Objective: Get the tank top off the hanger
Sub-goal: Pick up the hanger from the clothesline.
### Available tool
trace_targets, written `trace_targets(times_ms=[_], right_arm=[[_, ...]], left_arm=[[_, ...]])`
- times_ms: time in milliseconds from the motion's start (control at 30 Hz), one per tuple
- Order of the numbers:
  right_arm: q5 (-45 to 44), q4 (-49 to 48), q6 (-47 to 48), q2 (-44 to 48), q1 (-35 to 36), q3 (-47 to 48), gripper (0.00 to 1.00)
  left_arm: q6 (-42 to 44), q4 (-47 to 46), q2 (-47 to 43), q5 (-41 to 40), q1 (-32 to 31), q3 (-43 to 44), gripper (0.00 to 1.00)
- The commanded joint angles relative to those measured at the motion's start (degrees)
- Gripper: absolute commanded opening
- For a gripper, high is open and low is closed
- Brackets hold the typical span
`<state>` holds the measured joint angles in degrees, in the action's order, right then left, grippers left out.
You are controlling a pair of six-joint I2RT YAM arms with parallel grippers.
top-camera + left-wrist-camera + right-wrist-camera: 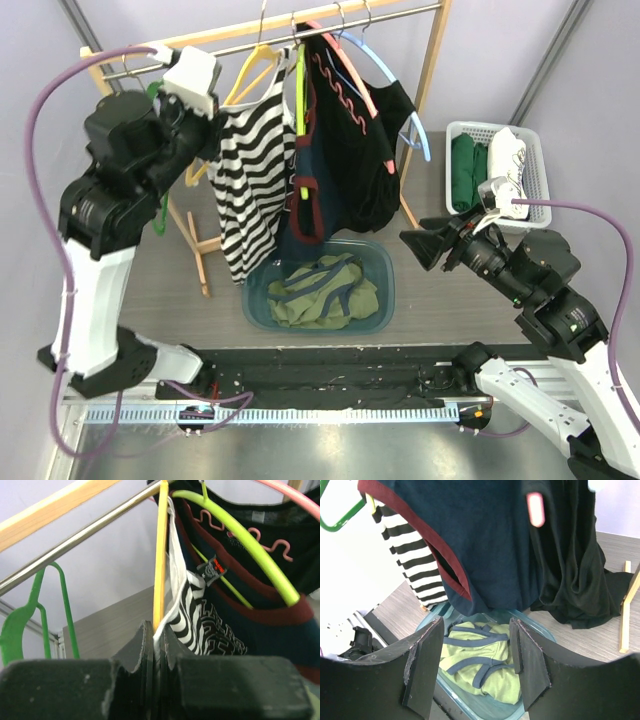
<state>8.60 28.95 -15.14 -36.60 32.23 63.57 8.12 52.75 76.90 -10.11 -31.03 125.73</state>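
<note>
Left gripper (pixel 156 635) clamped, right gripper (pixel 476 630) — jaws apart

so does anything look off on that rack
The light blue hanger hangs steeply tilted, one end poking out beside the black top. The left gripper pinches a strap of the striped tank top.

Table (pixel 180 290) bears rack (pixel 225 36), blue tub (pixel 388 280), white basket (pixel 540 170).

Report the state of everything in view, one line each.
striped tank top, hanging on the yellow hanger
yellow hanger, hooked on the rail
left gripper, fingers shut on the striped tank top's strap
right gripper, fingers open, empty
navy tank top, hanging on a lime hanger
green hanger, bare, on the rail
bin, holding a green garment
</note>
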Motion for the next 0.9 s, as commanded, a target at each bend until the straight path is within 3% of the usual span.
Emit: trace_targets(times_ms=[0, 433, 633, 800, 867], right_arm=[[-2.0, -1.9, 1.3, 0.9, -0.1, 0.7, 0.62], [-7.3, -2.0, 3.7, 0.8, -0.1, -0.2, 0.61], [-10.3, -2.9, 3.5, -0.3, -0.1, -0.9, 0.60], [-11.2, -3.4, 3.4, -1.0, 0.0, -1.0, 0.60], [-11.8, -3.3, 3.4, -1.3, 0.0, -1.0, 0.60]], left_arm=[[-3.1, -1.6, 6.2, -5.0, 0.7, 12.4, 0.00], [-10.6, -0.5, 15.4, 4.7, 11.1, 13.7, 0.00], [-10.7, 0.1, 21.8, 8.7, 13.6, 20.9, 0.00], [-10.4, 0.1, 21.0, 13.6, 13.6, 20.0, 0.00], [-9.8, -0.2, 18.2, 16.4, 13.5, 15.6, 0.00]])
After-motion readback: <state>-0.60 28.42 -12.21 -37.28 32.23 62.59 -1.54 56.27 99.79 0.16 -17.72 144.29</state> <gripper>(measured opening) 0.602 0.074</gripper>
